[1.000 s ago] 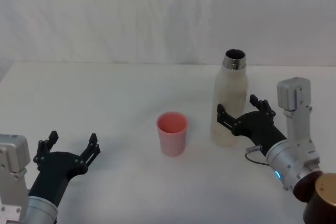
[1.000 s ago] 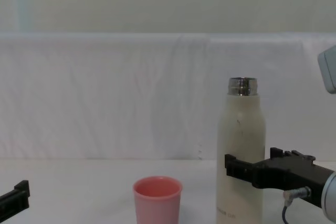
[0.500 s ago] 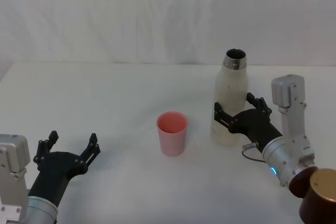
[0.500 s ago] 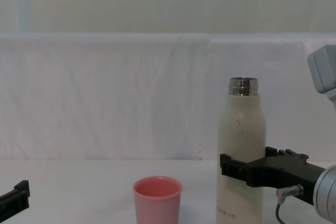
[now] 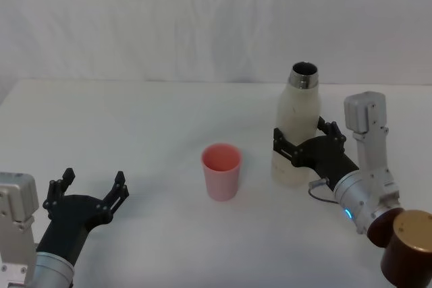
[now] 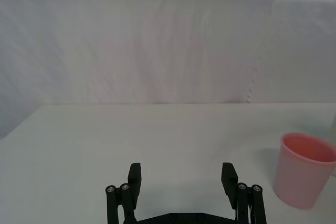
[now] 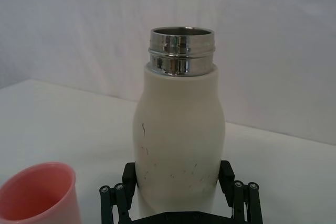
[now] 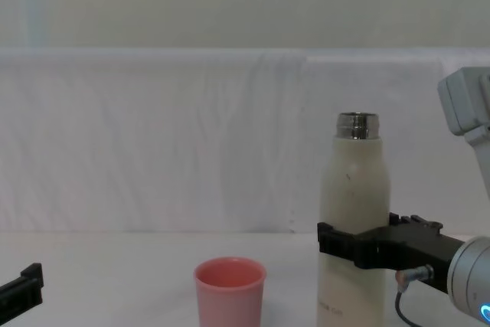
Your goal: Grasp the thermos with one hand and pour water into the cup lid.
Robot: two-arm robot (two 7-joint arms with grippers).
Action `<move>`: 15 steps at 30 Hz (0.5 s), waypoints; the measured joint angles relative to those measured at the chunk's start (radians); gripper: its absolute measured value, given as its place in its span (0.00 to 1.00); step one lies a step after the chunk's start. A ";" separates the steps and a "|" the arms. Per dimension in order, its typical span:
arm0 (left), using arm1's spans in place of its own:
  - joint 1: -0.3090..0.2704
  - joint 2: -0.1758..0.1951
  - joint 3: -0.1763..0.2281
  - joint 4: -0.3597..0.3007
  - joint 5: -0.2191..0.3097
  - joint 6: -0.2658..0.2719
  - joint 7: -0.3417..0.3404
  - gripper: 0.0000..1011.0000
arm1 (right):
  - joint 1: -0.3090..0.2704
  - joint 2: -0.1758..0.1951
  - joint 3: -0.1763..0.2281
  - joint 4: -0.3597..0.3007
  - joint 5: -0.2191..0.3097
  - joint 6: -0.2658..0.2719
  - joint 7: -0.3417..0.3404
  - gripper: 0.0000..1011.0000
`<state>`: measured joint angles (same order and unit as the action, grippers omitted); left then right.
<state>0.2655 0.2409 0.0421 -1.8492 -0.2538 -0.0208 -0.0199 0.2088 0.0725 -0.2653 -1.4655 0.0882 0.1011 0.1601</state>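
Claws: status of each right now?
Left claw: open, holding nothing, low over the table at the robot's left.
Right claw: fingers either side of the thermos; cannot tell if clamped.

Head view: high, angled down over the white bench point(image 5: 135, 119). Chest view: low, level across it. Wrist views: close behind each end effector. All four share the small salmon-pink plastic cup point(image 5: 221, 171); three share the tall cream-white cylindrical bottle point(image 8: 353, 220).

A plain white table point(image 5: 148, 133) spreads out beneath the right claw point(image 5: 301, 141) and on past it. Beyond the claw, a white cloth backdrop point(image 5: 202, 18) hangs behind the table's far edge.
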 joint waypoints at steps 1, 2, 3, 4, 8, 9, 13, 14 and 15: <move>0.000 0.000 0.000 0.000 0.000 0.000 0.000 0.99 | 0.000 0.000 0.000 0.000 0.000 0.000 0.000 0.99; 0.000 0.000 0.000 0.000 0.000 0.000 0.000 0.99 | 0.004 -0.001 0.001 0.005 0.000 -0.001 0.000 0.99; 0.000 0.000 0.000 0.000 0.000 0.000 0.000 0.99 | 0.008 -0.001 0.002 0.010 0.000 -0.002 0.000 0.99; 0.000 0.000 0.000 0.000 0.000 0.000 0.000 0.99 | 0.011 -0.001 0.002 0.013 0.000 -0.002 0.000 0.99; 0.000 0.000 0.000 0.000 0.000 0.000 0.000 0.99 | 0.019 -0.002 0.004 0.023 0.000 -0.005 0.001 0.99; 0.000 0.000 0.000 0.000 0.000 0.000 0.000 0.99 | 0.020 -0.002 0.005 0.024 0.000 -0.005 0.001 0.99; 0.000 0.000 0.000 0.000 0.000 0.000 0.000 0.99 | 0.021 -0.002 0.006 0.025 0.000 -0.005 0.001 0.99; 0.000 0.000 0.000 0.000 0.000 0.000 0.000 0.99 | 0.021 -0.002 0.006 0.025 0.000 -0.005 0.002 0.99; 0.000 0.000 0.000 0.000 0.000 0.000 0.000 0.99 | 0.021 -0.002 0.006 0.025 0.000 -0.005 0.002 0.99</move>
<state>0.2655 0.2410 0.0422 -1.8492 -0.2538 -0.0208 -0.0199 0.2301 0.0707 -0.2591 -1.4404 0.0881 0.0964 0.1620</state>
